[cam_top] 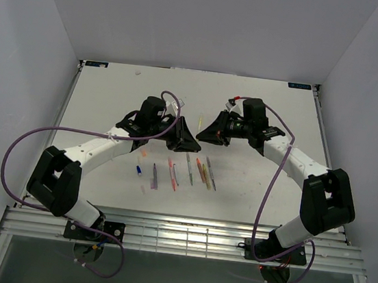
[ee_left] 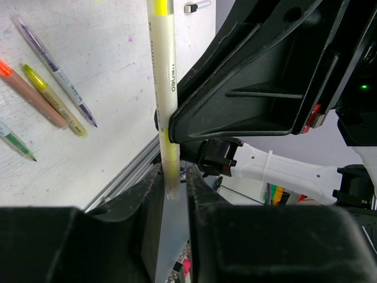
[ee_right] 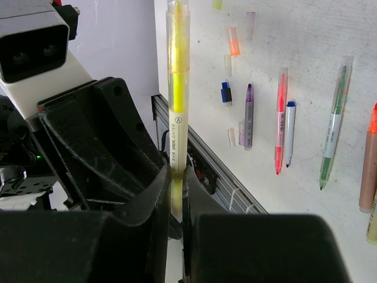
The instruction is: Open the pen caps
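Note:
A yellow highlighter [cam_top: 199, 123] is held in the air between both grippers. My left gripper [ee_left: 172, 177] is closing on its clear lower end piece [ee_left: 170, 171]. My right gripper [ee_right: 178, 177] is shut on the printed barrel [ee_right: 177, 132] right beside that. The two grippers [cam_top: 190, 140] [cam_top: 205, 134] meet above the table's middle. The highlighter's other end [ee_right: 176, 35] sticks out free. Loose caps lie on the table: a blue one [ee_right: 225, 92], an orange one [ee_right: 234, 41] and pale ones [ee_right: 231, 137].
Several pens lie in a row on the white table [cam_top: 253, 184]: purple [ee_right: 248, 115], red [ee_right: 280, 118], blue [ee_right: 289, 132], green [ee_right: 333, 130] and orange [ee_right: 370, 159]. An aluminium rail [cam_top: 184, 234] runs along the near edge.

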Robot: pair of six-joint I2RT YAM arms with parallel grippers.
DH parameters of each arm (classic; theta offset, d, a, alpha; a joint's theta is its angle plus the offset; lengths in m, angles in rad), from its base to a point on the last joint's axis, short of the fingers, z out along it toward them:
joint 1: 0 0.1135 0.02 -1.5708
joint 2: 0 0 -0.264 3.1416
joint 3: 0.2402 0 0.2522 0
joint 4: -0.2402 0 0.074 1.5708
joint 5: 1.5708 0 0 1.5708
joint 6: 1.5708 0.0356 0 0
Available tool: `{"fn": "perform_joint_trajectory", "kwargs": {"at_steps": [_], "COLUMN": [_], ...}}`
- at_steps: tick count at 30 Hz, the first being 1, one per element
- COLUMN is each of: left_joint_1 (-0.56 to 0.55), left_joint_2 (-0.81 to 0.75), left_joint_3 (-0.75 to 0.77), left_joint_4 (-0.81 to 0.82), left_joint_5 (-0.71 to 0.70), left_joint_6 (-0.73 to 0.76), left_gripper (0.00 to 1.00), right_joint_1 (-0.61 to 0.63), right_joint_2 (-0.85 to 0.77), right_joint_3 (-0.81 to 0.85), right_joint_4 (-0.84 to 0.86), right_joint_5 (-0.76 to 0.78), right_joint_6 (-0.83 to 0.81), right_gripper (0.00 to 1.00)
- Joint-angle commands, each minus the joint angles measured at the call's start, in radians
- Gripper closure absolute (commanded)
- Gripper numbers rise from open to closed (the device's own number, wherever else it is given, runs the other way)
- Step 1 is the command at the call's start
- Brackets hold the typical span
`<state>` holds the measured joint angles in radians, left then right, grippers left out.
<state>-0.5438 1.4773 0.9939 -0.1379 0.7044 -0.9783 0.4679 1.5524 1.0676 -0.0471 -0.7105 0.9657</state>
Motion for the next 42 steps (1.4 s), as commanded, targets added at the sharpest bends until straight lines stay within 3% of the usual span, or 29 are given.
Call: {"fn": "perform_joint_trajectory", "kwargs": {"at_steps": [1,4,6,15,26,36,42], "left_joint_1": [-0.005,-0.004,-0.004,-0.005,-0.036,-0.059,-0.032], "left_joint_2": [-0.037,-0.035,-0.032,-0.028,-0.074,-0.169,-0.146], "left_joint_3": [0.002,-0.003,-0.009,-0.021,-0.086,-0.144,-0.063], "left_joint_4": [0.011,0.014,0.012,-0.011,-0.003,-0.063,-0.293], "left_joint_5": [0.035,0.038,0.041,0.049,0.092,0.038,-0.146], "left_joint_6": [0.015,0.013,0.007,0.012,0.047,0.095,0.173], "left_gripper": [0.71,0.84,1.0,1.0,1.0,1.0,1.0], "right_joint_1": [0.003,0.003,0.002,-0.021,-0.195,-0.204,-0.203], "right_joint_2": [-0.029,-0.029,-0.02,0.006,0.107,0.253,0.227], "right_joint_3": [-0.006,-0.006,0.003,0.06,0.095,0.365,0.42], "right_joint_4": [0.035,0.035,0.073,0.101,0.369,0.222,-0.198], "right_joint_5": [0.008,0.005,-0.004,0.019,0.016,0.042,0.046], "right_joint_6": [0.002,0.013,0.021,0.067,0.269,0.194,-0.16], "right_gripper": [0.92,0.92,0.92,0.92,0.92,0.92,0.92]}}
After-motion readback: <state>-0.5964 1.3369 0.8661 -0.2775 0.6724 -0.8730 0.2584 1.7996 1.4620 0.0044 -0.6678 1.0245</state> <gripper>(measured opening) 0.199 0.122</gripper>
